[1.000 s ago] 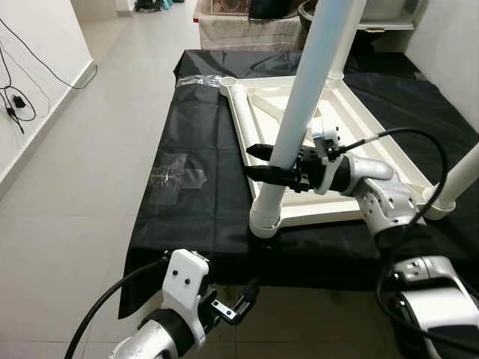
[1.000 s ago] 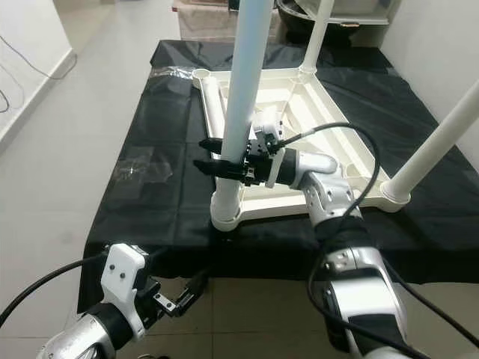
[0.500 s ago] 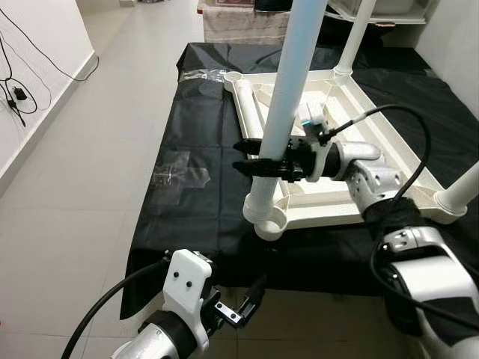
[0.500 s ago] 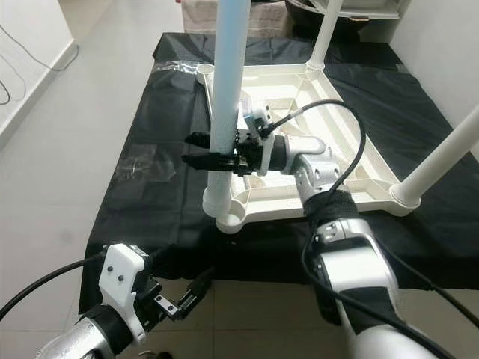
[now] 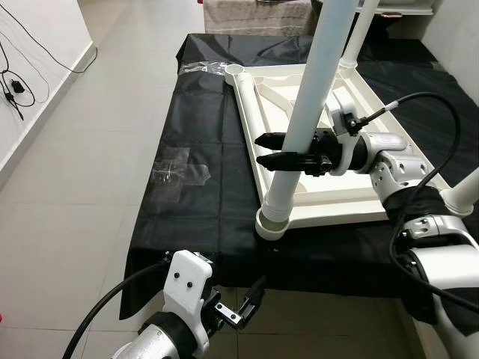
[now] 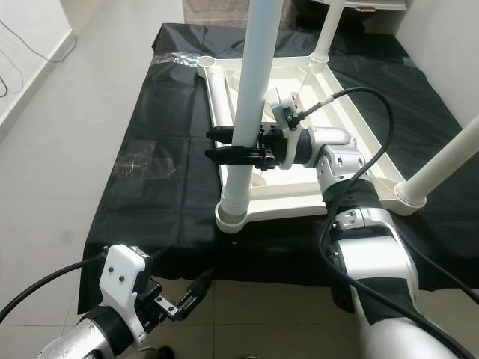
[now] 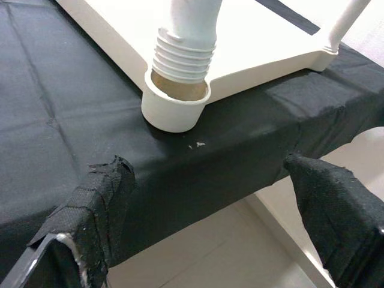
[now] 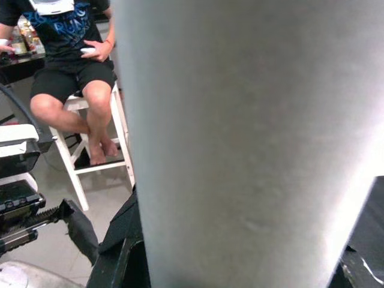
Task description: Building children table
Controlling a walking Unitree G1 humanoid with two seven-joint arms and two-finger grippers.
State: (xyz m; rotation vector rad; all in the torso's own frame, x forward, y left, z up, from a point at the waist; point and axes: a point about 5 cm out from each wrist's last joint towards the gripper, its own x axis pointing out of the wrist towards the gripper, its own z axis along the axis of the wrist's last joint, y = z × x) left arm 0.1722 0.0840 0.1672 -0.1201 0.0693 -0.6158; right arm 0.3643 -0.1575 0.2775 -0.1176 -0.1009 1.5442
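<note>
1. Left eye view: the upturned white tabletop (image 5: 352,187) lies on a black sheet (image 5: 194,187) spread on a table. The right claw (image 5: 278,151) is clamped around the near table leg (image 5: 310,112), which stands in the near corner socket (image 5: 271,224). The left claw (image 5: 251,298) hangs idle below the sheet's near edge.

2. Right eye view: the leg leans slightly instead of standing square in its socket. Another leg (image 6: 441,168) is fitted at the right corner, a third (image 6: 329,26) at the far one; the far-left socket (image 6: 203,61) is empty.

3. Left wrist view: the left claw's fingers (image 7: 99,198) are spread apart, holding nothing. The leg's ribbed thread (image 7: 183,57) sits above the socket rim, so it looks only partly seated.

4. Right wrist view: the leg fills the frame at close range; a seated person (image 8: 72,66) is behind.

5. Risk: turning or pressing while the leg is tilted could cross the thread or jam it. Letting go now might let it topple, as few ribs appear engaged.
</note>
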